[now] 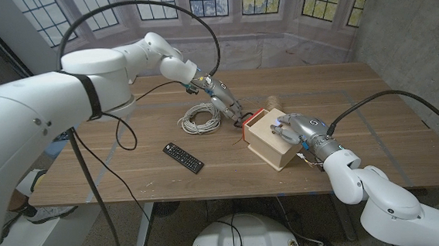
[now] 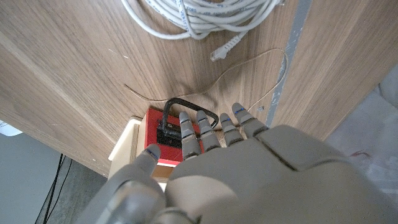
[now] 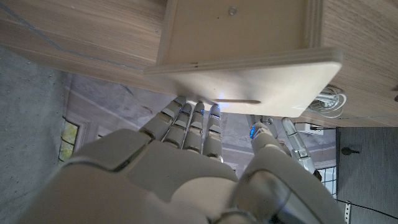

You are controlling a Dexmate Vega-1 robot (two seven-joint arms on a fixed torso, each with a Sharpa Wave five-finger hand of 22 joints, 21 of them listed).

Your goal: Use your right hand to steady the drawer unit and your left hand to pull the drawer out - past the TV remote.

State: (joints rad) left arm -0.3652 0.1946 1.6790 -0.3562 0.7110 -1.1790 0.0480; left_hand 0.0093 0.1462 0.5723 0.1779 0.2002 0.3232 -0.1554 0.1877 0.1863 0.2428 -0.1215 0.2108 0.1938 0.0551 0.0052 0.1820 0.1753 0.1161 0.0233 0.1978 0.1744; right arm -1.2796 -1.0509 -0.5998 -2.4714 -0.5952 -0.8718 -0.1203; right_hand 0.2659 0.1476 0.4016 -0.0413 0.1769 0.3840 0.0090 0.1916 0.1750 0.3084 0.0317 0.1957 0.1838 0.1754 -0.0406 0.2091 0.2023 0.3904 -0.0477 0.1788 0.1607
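left wrist view: fingers [image 2: 188, 132] at black handle [image 2: 186, 104], red drawer [image 2: 152, 134]

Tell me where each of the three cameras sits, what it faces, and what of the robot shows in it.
Head view: from the robot's head, down over the table; both arms, TV remote, drawer unit.
Left wrist view: along the left hand toward the red drawer, black handle and white cable.
Right wrist view: along the right hand, fingers on the drawer unit.
Shared: the drawer unit and cable.
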